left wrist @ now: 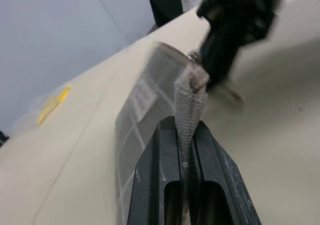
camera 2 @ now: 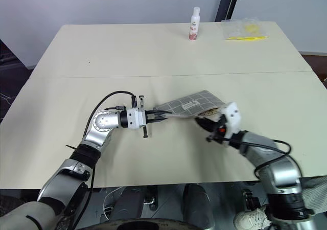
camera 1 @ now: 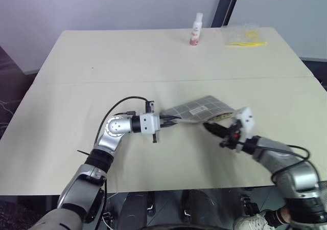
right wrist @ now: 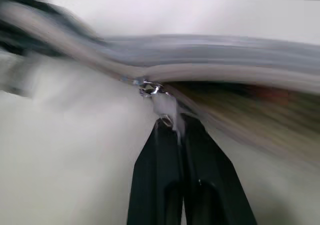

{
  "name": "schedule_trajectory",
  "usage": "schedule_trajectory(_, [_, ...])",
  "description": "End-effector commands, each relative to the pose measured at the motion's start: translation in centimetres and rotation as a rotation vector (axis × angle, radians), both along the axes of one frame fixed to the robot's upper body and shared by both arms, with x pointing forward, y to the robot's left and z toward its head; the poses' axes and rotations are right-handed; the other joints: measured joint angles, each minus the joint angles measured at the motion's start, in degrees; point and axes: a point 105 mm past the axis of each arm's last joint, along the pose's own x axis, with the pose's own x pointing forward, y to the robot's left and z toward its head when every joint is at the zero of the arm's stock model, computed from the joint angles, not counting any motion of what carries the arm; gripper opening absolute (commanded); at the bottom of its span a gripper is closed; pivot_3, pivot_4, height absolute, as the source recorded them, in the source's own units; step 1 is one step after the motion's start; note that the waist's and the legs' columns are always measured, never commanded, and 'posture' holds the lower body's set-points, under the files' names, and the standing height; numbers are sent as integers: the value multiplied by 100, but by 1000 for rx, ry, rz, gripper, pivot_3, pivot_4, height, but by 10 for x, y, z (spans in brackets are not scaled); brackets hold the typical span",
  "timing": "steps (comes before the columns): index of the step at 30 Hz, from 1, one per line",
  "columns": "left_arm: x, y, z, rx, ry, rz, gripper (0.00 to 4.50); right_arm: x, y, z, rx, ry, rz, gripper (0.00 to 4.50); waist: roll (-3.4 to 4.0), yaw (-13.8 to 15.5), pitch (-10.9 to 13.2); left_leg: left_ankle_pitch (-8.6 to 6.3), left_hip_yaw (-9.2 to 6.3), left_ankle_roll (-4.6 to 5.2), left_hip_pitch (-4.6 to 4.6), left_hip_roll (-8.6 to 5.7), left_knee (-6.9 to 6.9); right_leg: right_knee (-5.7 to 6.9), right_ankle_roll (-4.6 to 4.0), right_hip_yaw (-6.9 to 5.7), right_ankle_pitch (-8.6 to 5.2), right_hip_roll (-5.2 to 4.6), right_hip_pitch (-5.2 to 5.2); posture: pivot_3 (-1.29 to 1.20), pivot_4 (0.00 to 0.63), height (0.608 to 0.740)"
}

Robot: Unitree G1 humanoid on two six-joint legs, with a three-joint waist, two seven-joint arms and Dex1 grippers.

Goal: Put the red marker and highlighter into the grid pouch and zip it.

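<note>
Pouch (camera 1: 200,110) lies in the middle of the bench (camera 1: 76,61), lifted a little at one end. It is grey with white lines and a small white label. Its mouth faces the right arm, and the tan lining shows there, so it is not zipped all the way.

The left claw (camera 1: 172,120) is pinched tight on the end of the pouch, with the cloth squeezed flat between its two black fingers. It holds that end off the bench.

The right claw (right wrist: 172,127) is squeezed tight too. In the right wrist view its tips nip the little white pull tab (right wrist: 167,110) that hangs from the shiny zip slider (right wrist: 147,88). The marker and highlighter are not to be seen on the bench. A dim red patch deep in the open mouth may be the marker, but it is too blurry to tell.

The step looks like the zipping. Next, the right claw likely lets go of the tab and the left claw lets go of its end. If the tab slips out, the zip will stay open.

Far back stand a small bottle (camera 1: 196,29) and a clear bag (camera 1: 244,37).
</note>
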Motion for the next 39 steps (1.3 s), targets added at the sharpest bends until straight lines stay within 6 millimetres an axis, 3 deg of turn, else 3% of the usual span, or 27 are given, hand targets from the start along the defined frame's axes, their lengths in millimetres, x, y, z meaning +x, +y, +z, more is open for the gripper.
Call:
schedule_trajectory(1, [4,13,8,-21,-16,36,0,4,-49,14,-113,-70,-101,59,1,-4,-1,0,0,0,1,1,0,1,-1,0,0,1,1,0,150,740])
schedule_trajectory(6, [8,19,6,-20,37,53,0,6,-79,16,-242,-97,-157,59,1,-9,-1,2,2,2,1,5,0,5,2,0,1,5,6,0,150,740])
schedule_trajectory(7, [12,21,6,-33,74,66,0,4,-74,16,-222,-99,-140,59,1,-8,-1,2,3,2,1,5,0,6,2,0,1,5,6,0,150,740])
schedule_trajectory(9, [14,23,9,-59,143,61,688,-2,-59,21,-144,-116,-82,0,1,-6,-1,2,3,2,1,6,0,7,2,0,1,5,5,0,150,740])
schedule_trajectory(10, [14,24,11,-65,148,54,1010,-5,-53,25,-103,-123,-56,597,0,-3,0,2,3,2,1,5,0,8,2,0,1,4,6,0,150,740])
schedule_trajectory(12, [15,28,20,-95,128,72,1953,-16,-46,28,-94,-141,-8,1344,1,3,0,2,3,2,0,5,0,8,3,0,1,4,5,0,150,740])
schedule_trajectory(16, [20,50,26,-144,158,157,4048,-41,-52,23,-157,-114,25,3544,0,19,0,1,2,1,0,3,0,2,2,1,0,0,9,0,150,740])
schedule_trajectory(17, [23,59,27,-157,167,195,4067,-51,-55,22,-168,-85,50,4029,0,9,0,1,2,0,1,3,0,1,2,1,-1,-1,10,0,150,740])
schedule_trajectory(20, [26,90,27,-187,238,301,4067,-72,-66,23,-220,-50,64,4029,1,-11,0,1,1,0,2,5,-1,2,2,3,-1,-3,11,0,150,740])
schedule_trajectory(22, [26,107,26,-221,314,368,4067,-76,-72,27,-244,-64,49,4029,0,-31,0,-3,2,-7,6,11,-1,3,-4,5,-4,0,9,0,150,740])
schedule_trajectory(31, [36,159,32,-296,380,600,4067,-63,-50,34,-201,-142,68,4029,3,-1,-1,-9,-8,-18,13,16,-10,-37,-20,10,-10,-8,4,0,150,740])
schedule_trajectory(39, [35,182,37,-257,332,652,4067,-54,-51,37,-188,-148,85,4029,2,-5,-1,-7,1,-17,11,-2,-47,-62,-18,6,-4,-17,2,0,150,740])
